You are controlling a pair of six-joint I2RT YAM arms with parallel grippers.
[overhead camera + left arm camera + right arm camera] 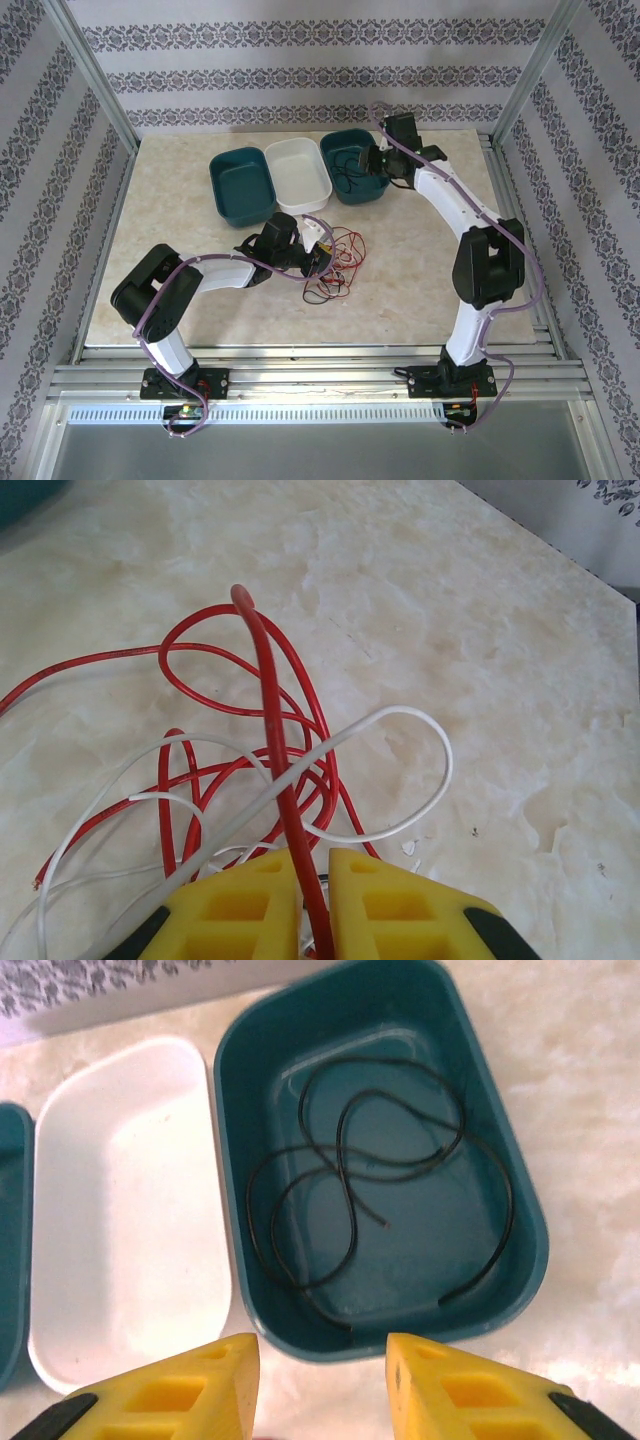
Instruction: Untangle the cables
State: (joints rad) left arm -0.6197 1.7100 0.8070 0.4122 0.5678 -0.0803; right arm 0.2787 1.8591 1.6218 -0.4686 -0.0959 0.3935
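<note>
Left fingers [240,915] pinch a red cable [268,700] (right fingers [195,1390] wide, near the black cable [345,1160]).

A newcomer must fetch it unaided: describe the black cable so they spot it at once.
At the table's far side a teal bin, a white bin and a second teal bin stand in a row. The black cable lies loosely looped in the second teal bin, at the right gripper. It lies alone, unlike the red cable and white cable tangled by the left gripper.

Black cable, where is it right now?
Right wrist view: the black cable lies looped inside the right-hand teal bin, beside the white bin, just ahead of the open right gripper.
</note>
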